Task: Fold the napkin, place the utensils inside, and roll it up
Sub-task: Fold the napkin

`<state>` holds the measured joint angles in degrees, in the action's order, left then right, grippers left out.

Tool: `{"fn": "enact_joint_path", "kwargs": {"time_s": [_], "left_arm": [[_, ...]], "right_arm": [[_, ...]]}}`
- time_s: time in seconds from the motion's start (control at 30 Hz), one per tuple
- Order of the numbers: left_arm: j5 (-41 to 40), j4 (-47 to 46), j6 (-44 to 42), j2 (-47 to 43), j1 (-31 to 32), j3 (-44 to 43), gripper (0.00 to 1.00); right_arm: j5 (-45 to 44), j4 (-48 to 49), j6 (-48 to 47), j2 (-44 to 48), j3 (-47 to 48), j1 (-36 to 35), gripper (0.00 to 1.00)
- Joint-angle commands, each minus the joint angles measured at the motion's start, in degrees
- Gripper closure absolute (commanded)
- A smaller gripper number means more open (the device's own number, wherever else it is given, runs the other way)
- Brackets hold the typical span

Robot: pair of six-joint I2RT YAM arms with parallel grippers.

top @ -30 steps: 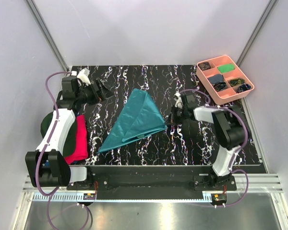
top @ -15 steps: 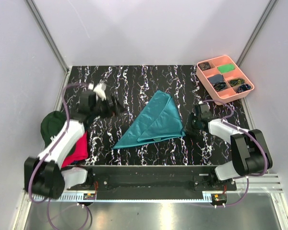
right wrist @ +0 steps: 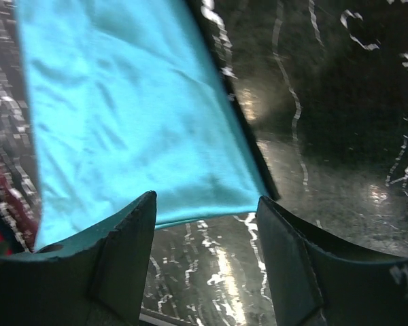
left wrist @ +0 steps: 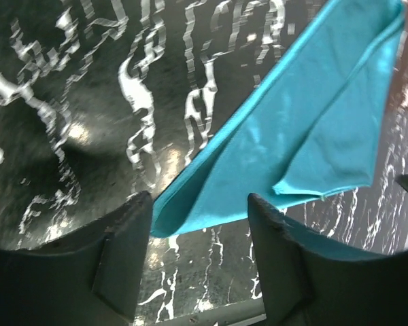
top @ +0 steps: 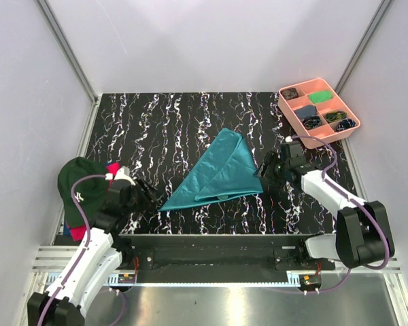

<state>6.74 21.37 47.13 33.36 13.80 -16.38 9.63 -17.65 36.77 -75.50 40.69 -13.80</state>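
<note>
- The black marbled table (top: 156, 122) is glossy, so in your place I would expect thin cloth to slide on it rather than stay put under a push.
- The napkin (top: 217, 173) lies mid-table, folded into a long teal wedge. Its broad end points toward the far right and its narrow tip toward the near left.
- It looks light, limp and faintly shiny, with no stiffness to carry a fold. Judge it as something you drag or lift by an edge, never by the middle.
- Pinch at a corner, and take every layer: the left wrist view shows a loose upper flap on the napkin (left wrist: 313, 129) that could peel away alone.
- A dark green cap (top: 75, 180) and a pink-red cloth (top: 113, 167) sit at the near left, apart from the napkin.
- The pink tray (top: 336, 138) stands at the far right corner. You cannot pick out the utensils in any view.
- The left gripper (top: 144, 197) hangs just beside the narrow tip, jaws spread and holding nothing.
- The right gripper (top: 266, 173) sits at the broad end, jaws likewise apart and empty, with the napkin (right wrist: 122, 115) just ahead.
</note>
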Motion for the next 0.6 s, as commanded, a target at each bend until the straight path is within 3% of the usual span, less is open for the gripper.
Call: {"fn": "enact_joint_path", "kwargs": {"time_s": [0.0, 0.17, 0.57], "left_arm": [[-3.2, 1.3, 3.0, 0.6, 0.2, 1.3, 0.46], [-1.2, 1.7, 4.0, 2.1, 0.2, 2.7, 0.57], [1.8, 2.9, 4.6, -0.2, 0.2, 5.4, 0.55]], "right_arm": [[2.2, -0.1, -0.3, 3.1, 2.9, 0.0, 0.31], [2.3, 0.0, 0.0, 5.0, 2.9, 0.0, 0.30], [3.2, 0.6, -0.1, 3.8, 3.5, 0.1, 0.30]]}}
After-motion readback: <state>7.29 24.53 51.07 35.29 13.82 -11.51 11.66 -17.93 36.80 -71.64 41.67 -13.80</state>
